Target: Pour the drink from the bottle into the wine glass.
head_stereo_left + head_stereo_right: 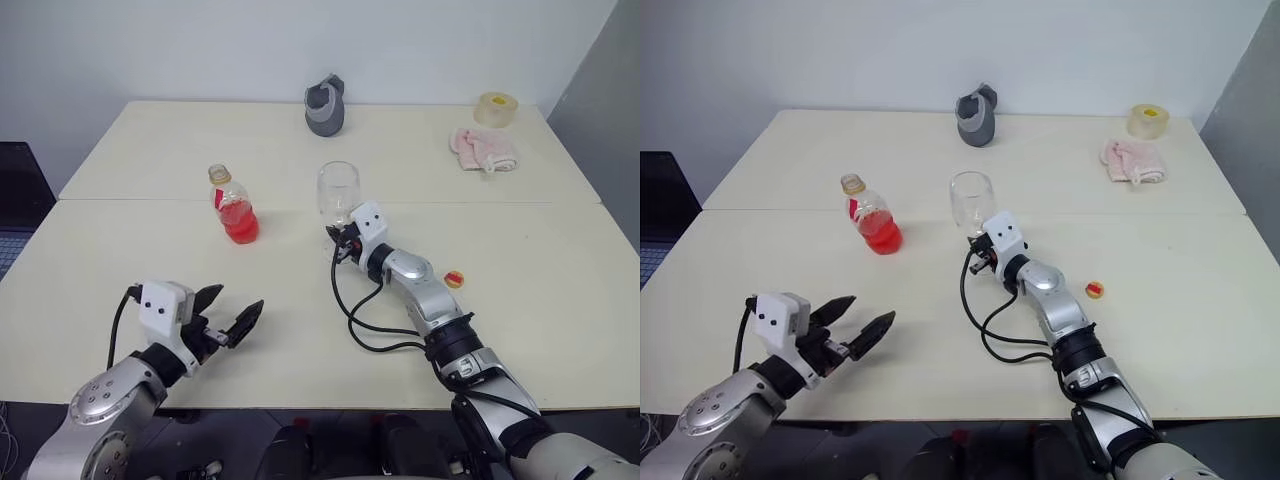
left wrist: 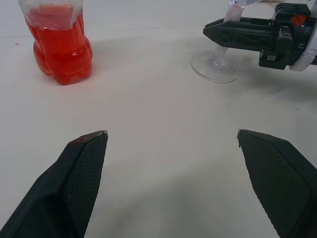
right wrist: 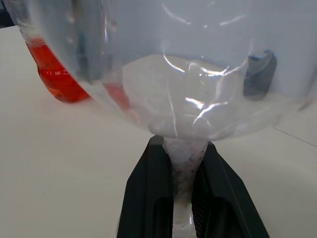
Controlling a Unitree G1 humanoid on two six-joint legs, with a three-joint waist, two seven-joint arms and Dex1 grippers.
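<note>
Clearly the pour has not begun: the bottle (image 1: 234, 207) stands upright on the tabletop (image 1: 140, 150), its cap off, with the drink (image 1: 241, 224) filling only its lower body, and the bowl of the wine glass (image 1: 338, 192) looks empty. The glass stands upright just to the right of the bottle, a gap between them, its round foot on the tabletop. The right gripper (image 3: 184, 186) is closed on the thin stem below the bowl, one finger on each side. The left gripper (image 1: 232, 318) hovers near the front edge, well short of the bottle, spread wide and holding nothing. By my reading, steadying the glass is done; grasping the bottle, lifting it, tipping it over the rim and pouring all remain. A small red-and-yellow cap (image 1: 454, 279) lies right of the arm.
</note>
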